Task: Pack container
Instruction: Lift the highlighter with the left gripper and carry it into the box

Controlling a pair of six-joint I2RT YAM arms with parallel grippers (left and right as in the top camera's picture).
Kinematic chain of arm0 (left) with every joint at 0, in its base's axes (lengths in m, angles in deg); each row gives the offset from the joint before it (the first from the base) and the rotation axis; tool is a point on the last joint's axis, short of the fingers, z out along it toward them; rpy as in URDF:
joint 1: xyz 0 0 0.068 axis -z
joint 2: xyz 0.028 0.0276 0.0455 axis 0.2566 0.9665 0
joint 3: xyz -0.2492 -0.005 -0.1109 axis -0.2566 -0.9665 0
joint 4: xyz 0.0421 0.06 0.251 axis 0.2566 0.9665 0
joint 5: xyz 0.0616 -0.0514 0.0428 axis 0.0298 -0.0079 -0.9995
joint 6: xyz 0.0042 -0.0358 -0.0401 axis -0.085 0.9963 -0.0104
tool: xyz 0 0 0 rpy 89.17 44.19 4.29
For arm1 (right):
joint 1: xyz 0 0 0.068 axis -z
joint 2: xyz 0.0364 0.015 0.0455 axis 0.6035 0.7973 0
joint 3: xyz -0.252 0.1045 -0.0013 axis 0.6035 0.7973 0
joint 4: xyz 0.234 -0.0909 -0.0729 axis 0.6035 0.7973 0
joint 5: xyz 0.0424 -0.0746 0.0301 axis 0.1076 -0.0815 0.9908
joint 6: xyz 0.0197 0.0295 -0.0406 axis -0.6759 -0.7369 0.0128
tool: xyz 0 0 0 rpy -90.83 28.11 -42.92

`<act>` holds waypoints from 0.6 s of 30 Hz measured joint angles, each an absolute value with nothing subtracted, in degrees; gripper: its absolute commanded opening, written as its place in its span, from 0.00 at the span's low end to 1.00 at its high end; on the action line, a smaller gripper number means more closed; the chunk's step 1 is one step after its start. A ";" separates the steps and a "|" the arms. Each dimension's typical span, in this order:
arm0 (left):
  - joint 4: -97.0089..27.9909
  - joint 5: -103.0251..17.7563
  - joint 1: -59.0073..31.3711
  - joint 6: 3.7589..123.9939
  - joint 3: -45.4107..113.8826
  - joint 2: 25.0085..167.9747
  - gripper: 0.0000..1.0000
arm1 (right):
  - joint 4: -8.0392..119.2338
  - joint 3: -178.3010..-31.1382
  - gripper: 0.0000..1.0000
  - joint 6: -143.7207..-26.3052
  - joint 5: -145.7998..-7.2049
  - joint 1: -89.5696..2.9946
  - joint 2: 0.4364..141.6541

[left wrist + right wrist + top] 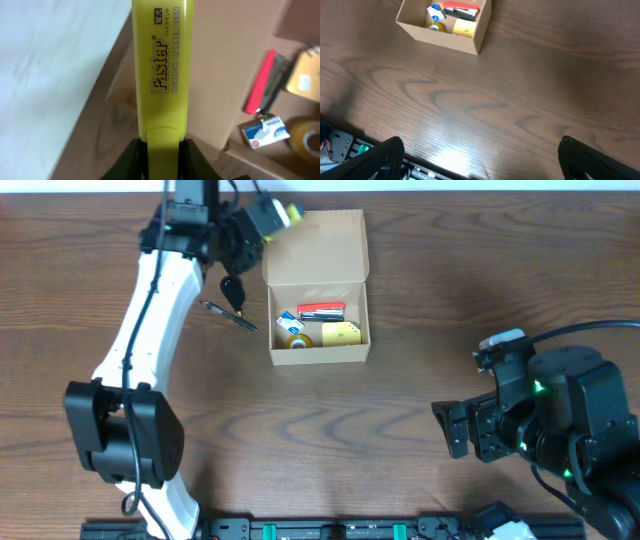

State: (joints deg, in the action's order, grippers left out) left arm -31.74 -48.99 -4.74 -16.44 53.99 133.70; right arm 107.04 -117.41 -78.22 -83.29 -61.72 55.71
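Observation:
The container [320, 354] is a tan cardboard box standing open at the back middle of the table, its flap lid [318, 246] laid back. Inside lie a red item [321, 310], a yellow item [341, 333], a tape roll [294, 340] and a small blue-white box [286, 321]. My left gripper [264, 220] hovers at the lid's far left corner, shut on a yellow highlighter [162, 75] that sticks out past the fingers [200, 162] over the flap [220, 60]. My right gripper [482, 160] stands open and empty over bare table at the near right, far from the container [440, 36].
A dark pen [230, 315] lies on the wood just left of the box, with a small black object [232, 288] beside it. The left arm [150, 310] stretches along the table's left side. Equipment lines the near table edge [330, 530].

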 measured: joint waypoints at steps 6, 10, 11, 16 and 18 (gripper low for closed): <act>-27.09 -48.97 -1.22 -27.41 54.04 133.70 0.06 | 107.04 -117.41 0.99 -78.22 -83.29 -61.72 55.71; -20.42 -49.02 -0.04 -31.47 54.21 133.70 0.06 | 107.06 -117.41 0.99 -78.22 -83.29 -61.72 55.71; -18.50 -49.08 0.55 -32.68 54.21 133.70 0.06 | 107.04 -117.41 0.99 -78.22 -83.29 -61.72 55.71; -14.87 -50.42 3.81 -35.17 54.21 133.70 0.06 | 107.04 -117.41 0.99 -78.22 -83.29 -61.72 55.71; -14.89 -50.85 3.94 -35.54 54.21 133.70 0.06 | 107.04 -117.41 0.99 -78.22 -83.27 -61.72 55.71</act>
State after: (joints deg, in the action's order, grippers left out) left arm -14.89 -50.85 3.94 -35.54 54.21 133.70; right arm 107.04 -117.41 -78.22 -83.27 -61.72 55.71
